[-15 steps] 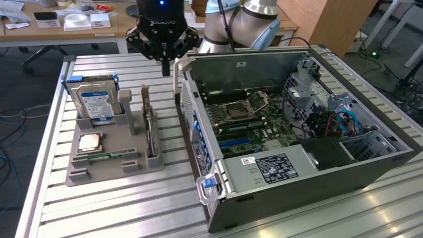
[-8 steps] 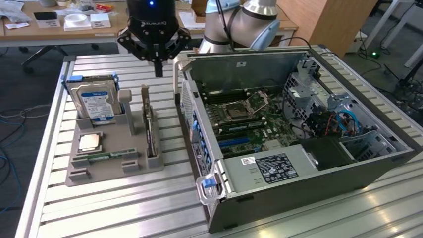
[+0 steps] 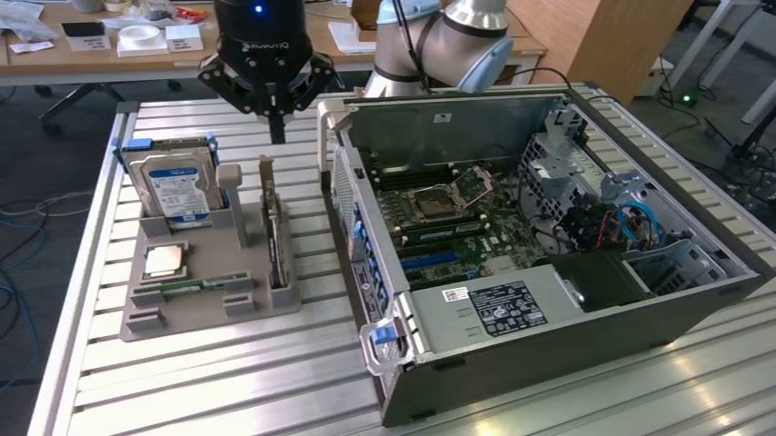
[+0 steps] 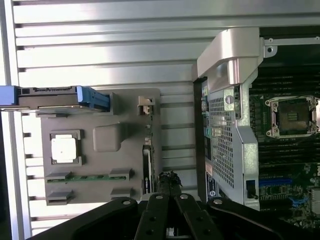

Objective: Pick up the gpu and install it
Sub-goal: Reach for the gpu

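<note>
Components are laid out in a grey holder (image 3: 194, 313) on the slatted metal table (image 3: 182, 391). The gpu (image 3: 276, 238) is stood on its long edge in a slot along the side of the holder nearest the open computer case (image 3: 546, 336), and it is not touched by anything but the holder. In the same holder a silver hard drive (image 3: 176, 182) with a blue-and-white label is propped upright at the far end. A processor chip (image 3: 164, 262) is laid flat in a square recess, and a narrow green RAM strip (image 3: 194, 288) is set just in front of it.

The gripper (image 3: 278, 134) is held in the air above the far end of the gpu, between the hard drive and the case wall. Its fingers are clenched together with nothing between them. In the wrist view the closed tips are seen just beside the card's thin dark edge, over the gap between holder and case.

Inside the case the motherboard (image 3: 449, 218) is exposed, with an empty processor socket (image 3: 437, 195) at its middle. The case is laid on its side with the open face upward.
</note>
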You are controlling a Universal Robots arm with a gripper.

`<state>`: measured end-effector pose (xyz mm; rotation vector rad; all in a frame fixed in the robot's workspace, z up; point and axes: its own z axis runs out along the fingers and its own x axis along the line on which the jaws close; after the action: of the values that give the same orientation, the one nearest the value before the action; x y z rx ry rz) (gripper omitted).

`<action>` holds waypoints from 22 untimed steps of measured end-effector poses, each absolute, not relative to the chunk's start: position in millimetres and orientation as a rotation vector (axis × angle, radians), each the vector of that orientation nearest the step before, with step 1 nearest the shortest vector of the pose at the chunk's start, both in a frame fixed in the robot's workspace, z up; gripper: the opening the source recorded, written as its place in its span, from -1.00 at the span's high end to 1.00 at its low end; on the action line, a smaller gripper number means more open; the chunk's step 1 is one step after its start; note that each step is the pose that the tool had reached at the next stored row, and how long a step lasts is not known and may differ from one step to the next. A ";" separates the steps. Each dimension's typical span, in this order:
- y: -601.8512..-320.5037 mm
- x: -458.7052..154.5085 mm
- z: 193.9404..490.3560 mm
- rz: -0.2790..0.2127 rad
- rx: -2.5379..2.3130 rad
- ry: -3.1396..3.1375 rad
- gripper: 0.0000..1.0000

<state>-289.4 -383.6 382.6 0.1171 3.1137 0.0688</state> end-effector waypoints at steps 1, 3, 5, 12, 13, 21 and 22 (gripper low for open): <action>-383.5 -291.2 382.1 0.069 0.117 3.114 0.79; -383.3 -295.1 381.2 0.069 0.117 3.114 0.79; -383.1 -299.1 380.4 0.069 0.117 3.114 0.79; -382.8 -307.0 379.3 0.069 0.117 3.114 0.79; -382.7 -307.8 379.3 0.069 0.117 3.114 0.79; -382.9 -314.2 378.8 0.069 0.117 3.114 0.79; -383.3 -314.3 378.8 0.069 0.117 3.114 0.79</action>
<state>-314.3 -383.3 378.8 0.1169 3.1137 0.0688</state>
